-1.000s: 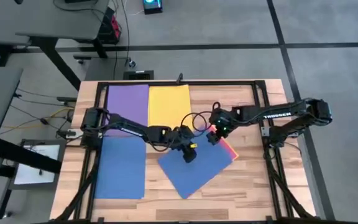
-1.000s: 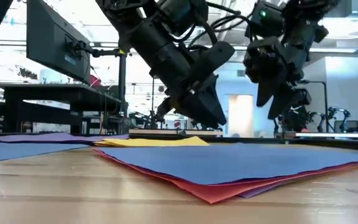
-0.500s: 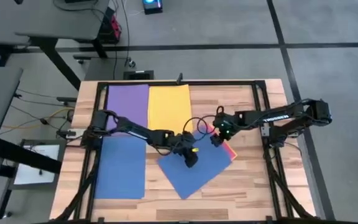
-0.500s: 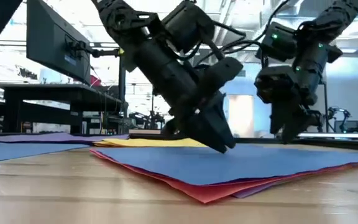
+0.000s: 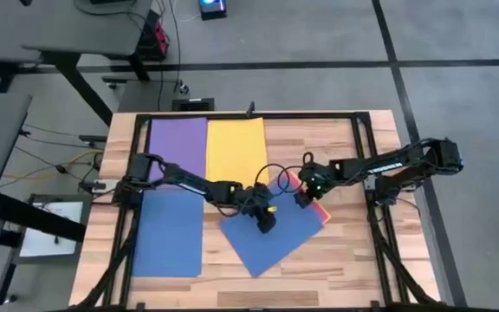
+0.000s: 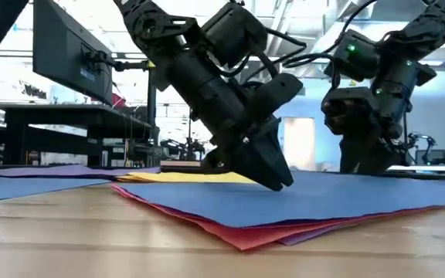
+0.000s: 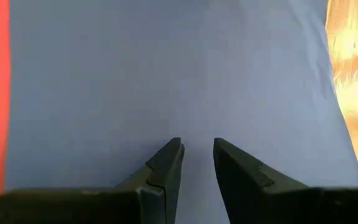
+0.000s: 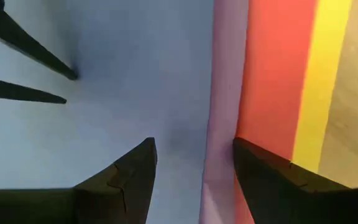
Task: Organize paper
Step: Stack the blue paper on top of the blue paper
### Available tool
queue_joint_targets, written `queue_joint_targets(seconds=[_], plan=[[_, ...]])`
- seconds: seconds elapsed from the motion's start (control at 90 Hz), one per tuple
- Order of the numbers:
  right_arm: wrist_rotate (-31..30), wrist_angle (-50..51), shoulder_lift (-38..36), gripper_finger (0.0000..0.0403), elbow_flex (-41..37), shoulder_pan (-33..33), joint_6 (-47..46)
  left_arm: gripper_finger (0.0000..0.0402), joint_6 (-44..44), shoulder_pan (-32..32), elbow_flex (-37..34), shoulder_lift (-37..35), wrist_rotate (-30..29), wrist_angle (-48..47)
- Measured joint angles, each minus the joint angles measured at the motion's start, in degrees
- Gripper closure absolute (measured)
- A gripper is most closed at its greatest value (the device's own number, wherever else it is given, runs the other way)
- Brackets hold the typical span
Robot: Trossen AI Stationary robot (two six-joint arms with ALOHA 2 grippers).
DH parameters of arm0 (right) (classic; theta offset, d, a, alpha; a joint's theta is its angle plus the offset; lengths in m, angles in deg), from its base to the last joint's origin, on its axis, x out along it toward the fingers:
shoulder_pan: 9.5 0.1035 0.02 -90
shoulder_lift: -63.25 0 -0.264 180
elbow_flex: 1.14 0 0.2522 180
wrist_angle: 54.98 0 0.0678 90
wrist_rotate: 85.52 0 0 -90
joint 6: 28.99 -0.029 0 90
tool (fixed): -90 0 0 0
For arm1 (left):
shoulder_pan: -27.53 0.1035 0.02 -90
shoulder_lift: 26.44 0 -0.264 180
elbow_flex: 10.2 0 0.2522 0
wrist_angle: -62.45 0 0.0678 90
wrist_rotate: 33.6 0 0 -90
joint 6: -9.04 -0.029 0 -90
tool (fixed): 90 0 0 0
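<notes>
A skewed stack of paper lies mid-table with a blue sheet (image 5: 271, 236) on top. Purple (image 8: 224, 93), red-pink (image 8: 272, 74) and yellow (image 8: 325, 74) strips peek out along its right edge. My left gripper (image 5: 267, 222) is down on the blue sheet's middle, its fingers all but shut with a narrow slit between them (image 7: 197, 144). My right gripper (image 5: 304, 197) stands open at the stack's far right edge (image 8: 192, 144). Single purple (image 5: 178, 143), yellow (image 5: 235, 147) and blue (image 5: 170, 232) sheets lie flat to the left. My left gripper presses its nearly shut fingertips (image 6: 280, 184) down on the top blue sheet's middle (image 7: 197, 124), slanting from the left and above. The sheet lies flat on the stack. My right gripper comes from above, open, with one fingertip (image 8: 145, 149) on the blue sheet and the other (image 8: 240, 146) at the purple and red-pink strips (image 8: 229, 124). The sheets stay flat.
A black frame (image 5: 249, 114) runs around the wooden table top. Bare wood (image 5: 345, 260) shows near the front and right of the stack. Desks and a monitor (image 6: 68, 54) stand in the room beyond.
My left gripper has come down and slightly toward the near edge, onto the blue top sheet. My right gripper has dropped toward the stack's far right edge, and its tips now reach the sheets. The stack has shifted slightly to the left.
</notes>
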Motion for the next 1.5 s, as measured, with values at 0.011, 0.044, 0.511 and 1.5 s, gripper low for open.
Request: queue_joint_targets(seconds=[0.011, 0.044, 0.511, 1.5], plan=[[0.11, 0.0, 0.0, 0.0205, 0.0, 0.06, 0.01, 0.0322, 0.0, 0.0, 0.0, 0.0, 0.0, 0.0], [0.43, 0.09, 0.05, 0.0205, 0.0, 0.23, 0.28, 0.0322, 0.0, 0.0, 0.0, 0.0, -0.02, 0.0], [0.9, 2.68, -1.37, 0.0205, 2.25, 1.19, -0.02, 0.0322, -0.07, 0.02, -0.02, 0.0, -0.04, 0.04], [-0.43, 9.27, -4.59, 0.0205, 5.62, 2.14, 1.85, 0.0322, -0.46, 0.04, -0.05, 0.09, -0.07, 0.94]])
